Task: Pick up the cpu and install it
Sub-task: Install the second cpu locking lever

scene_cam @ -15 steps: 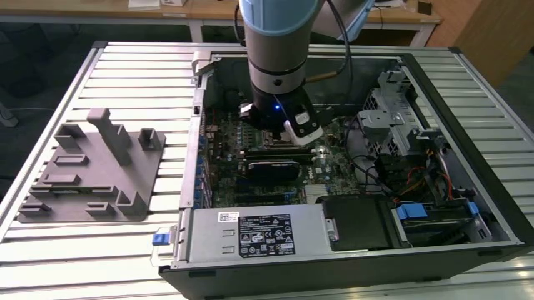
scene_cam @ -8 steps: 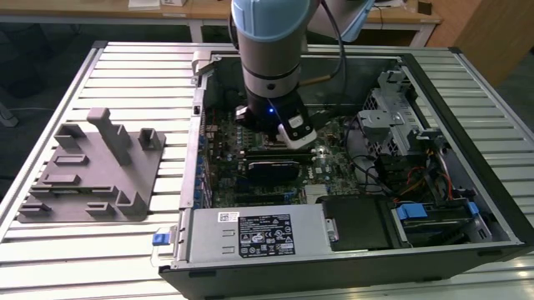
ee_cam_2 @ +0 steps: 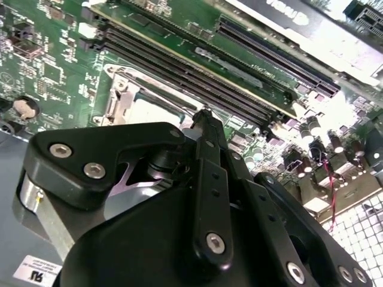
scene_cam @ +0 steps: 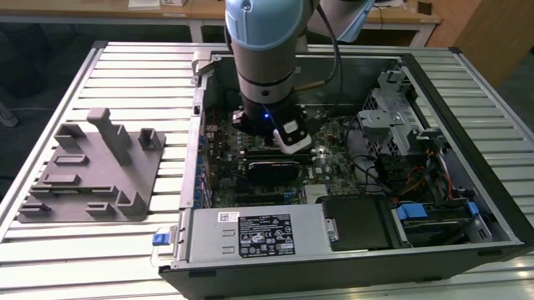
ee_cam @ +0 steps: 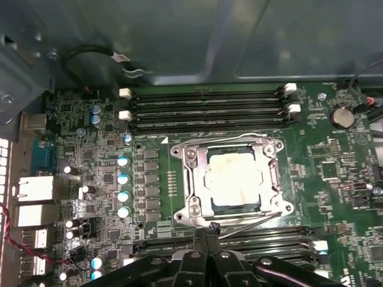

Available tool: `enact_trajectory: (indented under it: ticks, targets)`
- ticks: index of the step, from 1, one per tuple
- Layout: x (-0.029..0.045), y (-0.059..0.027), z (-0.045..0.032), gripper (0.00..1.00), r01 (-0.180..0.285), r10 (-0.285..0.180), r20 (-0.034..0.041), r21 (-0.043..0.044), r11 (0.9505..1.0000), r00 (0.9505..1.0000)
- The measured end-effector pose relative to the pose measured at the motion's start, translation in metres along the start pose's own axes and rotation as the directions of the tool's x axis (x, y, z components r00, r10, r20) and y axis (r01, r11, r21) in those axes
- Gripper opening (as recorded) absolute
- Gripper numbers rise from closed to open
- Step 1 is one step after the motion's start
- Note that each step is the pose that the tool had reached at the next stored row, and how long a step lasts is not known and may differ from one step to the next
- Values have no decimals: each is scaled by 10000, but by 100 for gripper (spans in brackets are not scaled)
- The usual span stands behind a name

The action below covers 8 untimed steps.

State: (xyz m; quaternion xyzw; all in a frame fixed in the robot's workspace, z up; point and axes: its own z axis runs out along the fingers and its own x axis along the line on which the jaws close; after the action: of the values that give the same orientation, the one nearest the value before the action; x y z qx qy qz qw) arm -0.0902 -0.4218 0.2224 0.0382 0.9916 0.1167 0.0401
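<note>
Gripper (ee_cam: 210,230) fingers look pressed together and empty just beside the socket (ee_cam: 232,179), where I see the cpu (ee_cam: 233,177) already seated inside its frame.

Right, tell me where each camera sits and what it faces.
Exterior view: off the arm, above the table, looking down into the open PC case; the arm reaches into it.
First wrist view: on the arm, facing the motherboard with the cpu in its socket; the gripper shows at the edge.
Second wrist view: on the arm, close behind the gripper, looking across the board.
Both wrist views share the socket, memory slots and gripper.
</note>
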Motion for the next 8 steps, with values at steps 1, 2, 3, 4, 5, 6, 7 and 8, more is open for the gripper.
enact_trajectory:
  ticks: [1, 2, 3, 4, 5, 6, 7, 8]
  targets:
    - [14, -4, 4, 11, 1, -1, 1, 0, 10000, 10000]
    - [25, -9, 10, 11, 2, -2, 1, -1, 10000, 10000]
    - [31, -14, 16, 11, 3, -3, 1, -2, 10000, 10000]
    - [33, -19, 24, 11, 4, -4, 0, -2, 10000, 10000]
    - [34, -24, 32, 11, 6, -6, -1, -1, 10000, 10000]
    - [35, -28, 39, 11, 5, -5, -2, -1, 10000, 10000]
    - [35, -32, 42, 11, 5, -5, -2, 0, 10000, 10000]
    - [34, -40, 42, 11, 6, -6, -2, -1, 10000, 10000]
